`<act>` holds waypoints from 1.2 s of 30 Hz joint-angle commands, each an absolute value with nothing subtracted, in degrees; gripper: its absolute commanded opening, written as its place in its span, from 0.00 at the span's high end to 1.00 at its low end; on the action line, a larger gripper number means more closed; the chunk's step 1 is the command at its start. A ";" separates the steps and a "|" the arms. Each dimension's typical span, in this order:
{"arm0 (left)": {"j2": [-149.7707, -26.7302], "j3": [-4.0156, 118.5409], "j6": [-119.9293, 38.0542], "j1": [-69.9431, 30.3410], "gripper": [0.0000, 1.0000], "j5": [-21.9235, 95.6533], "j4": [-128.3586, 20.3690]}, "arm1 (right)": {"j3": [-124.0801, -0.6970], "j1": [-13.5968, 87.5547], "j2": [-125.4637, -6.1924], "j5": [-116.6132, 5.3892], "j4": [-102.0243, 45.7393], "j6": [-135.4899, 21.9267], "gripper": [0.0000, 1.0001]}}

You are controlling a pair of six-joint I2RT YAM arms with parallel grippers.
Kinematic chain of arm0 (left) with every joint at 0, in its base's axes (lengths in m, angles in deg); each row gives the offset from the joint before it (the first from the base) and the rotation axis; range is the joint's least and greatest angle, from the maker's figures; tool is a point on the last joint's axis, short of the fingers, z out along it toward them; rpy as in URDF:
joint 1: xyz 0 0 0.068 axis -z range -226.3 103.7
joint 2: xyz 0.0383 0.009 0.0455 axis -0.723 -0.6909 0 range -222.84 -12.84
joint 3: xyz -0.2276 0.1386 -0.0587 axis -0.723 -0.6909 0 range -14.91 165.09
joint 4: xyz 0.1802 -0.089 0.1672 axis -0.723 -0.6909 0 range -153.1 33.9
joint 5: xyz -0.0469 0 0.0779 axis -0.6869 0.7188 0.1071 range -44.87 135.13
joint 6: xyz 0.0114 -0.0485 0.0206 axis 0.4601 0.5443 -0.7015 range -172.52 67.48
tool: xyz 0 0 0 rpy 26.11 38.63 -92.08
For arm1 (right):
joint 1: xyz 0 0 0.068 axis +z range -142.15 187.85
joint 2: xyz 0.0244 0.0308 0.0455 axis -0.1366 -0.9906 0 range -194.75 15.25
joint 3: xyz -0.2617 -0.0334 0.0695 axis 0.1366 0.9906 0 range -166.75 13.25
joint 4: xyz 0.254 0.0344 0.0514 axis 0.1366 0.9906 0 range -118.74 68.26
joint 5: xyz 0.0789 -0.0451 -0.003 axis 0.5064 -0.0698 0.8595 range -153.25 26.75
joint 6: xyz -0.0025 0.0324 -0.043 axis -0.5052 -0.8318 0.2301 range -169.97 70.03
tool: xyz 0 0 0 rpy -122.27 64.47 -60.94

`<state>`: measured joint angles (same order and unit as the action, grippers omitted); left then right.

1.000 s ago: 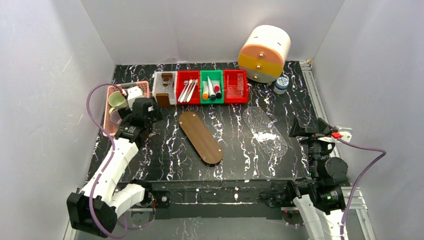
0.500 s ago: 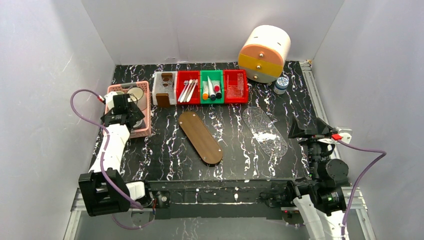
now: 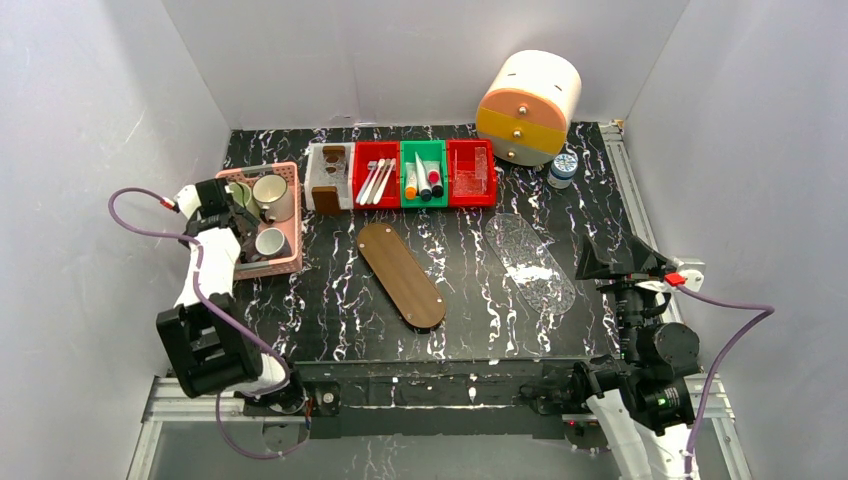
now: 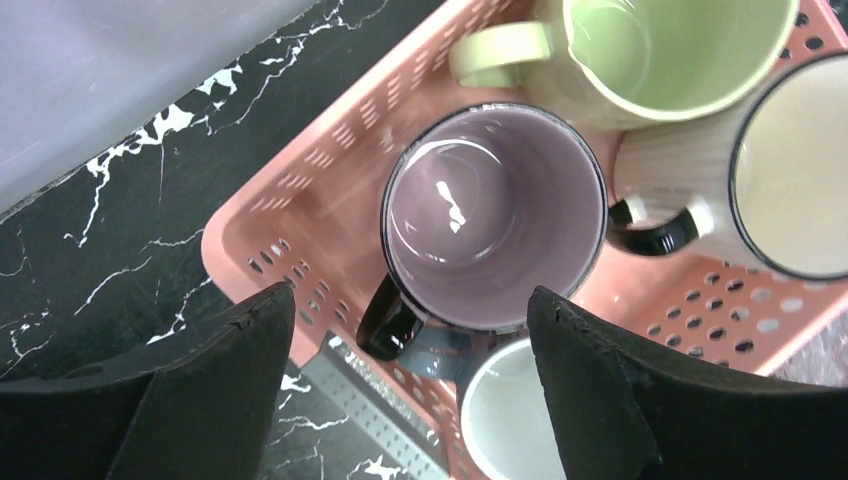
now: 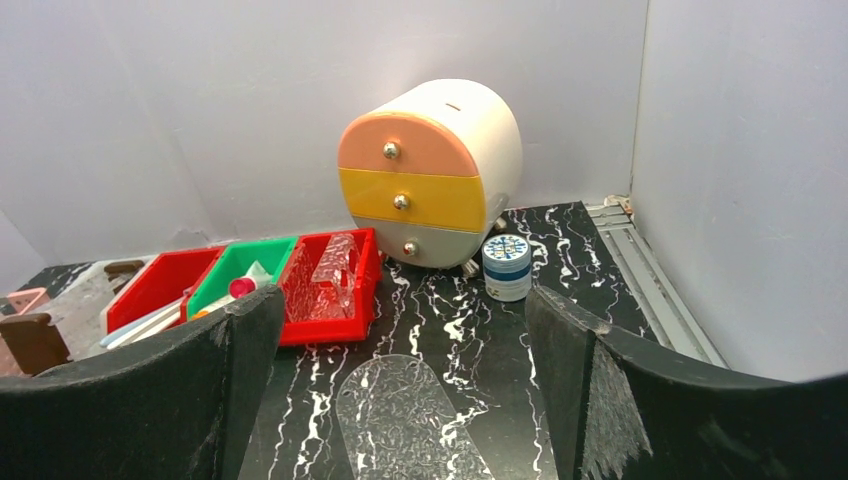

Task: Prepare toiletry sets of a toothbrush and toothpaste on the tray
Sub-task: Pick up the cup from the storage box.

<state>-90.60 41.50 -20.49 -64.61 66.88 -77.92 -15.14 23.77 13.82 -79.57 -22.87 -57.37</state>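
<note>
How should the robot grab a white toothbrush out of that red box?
Probably pinch the slim handle near its middle, coming straight down. The toothbrushes lie flat, close together, in the red bin, whose walls block a sideways approach, so close across the thin width.

left hand [image 4: 410,300] hovers over a pink basket [image 4: 290,215] on the black marbled surface [image 4: 120,200], fingers spread wide. between them sits a purple-lined mug [image 4: 495,215], crowded beside a green mug [image 4: 650,50], a cream mug [image 4: 790,170] and a white cup [image 4: 510,420].
</note>
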 commanded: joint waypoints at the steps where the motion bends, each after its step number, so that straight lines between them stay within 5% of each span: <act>1: -93.91 44.45 -19.22 -66.24 0.19 69.88 -76.61 | -15.80 24.80 14.73 -79.41 -24.69 -57.79 0.01; 18: -104.24 46.35 -19.96 -67.04 0.43 70.43 -70.95 | -15.49 25.01 12.57 -78.91 -24.79 -57.44 0.01; 30: -104.22 47.26 -23.33 -67.39 0.87 72.06 -70.86 | -15.49 25.08 10.37 -78.42 -24.87 -57.17 0.01; 36: -101.19 46.90 -24.92 -67.39 1.00 72.01 -70.98 | -15.49 25.04 9.83 -78.55 -24.80 -57.00 0.01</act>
<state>-106.51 45.17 -23.79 -67.18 70.05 -71.17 -15.14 24.76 10.48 -79.09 -22.87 -57.43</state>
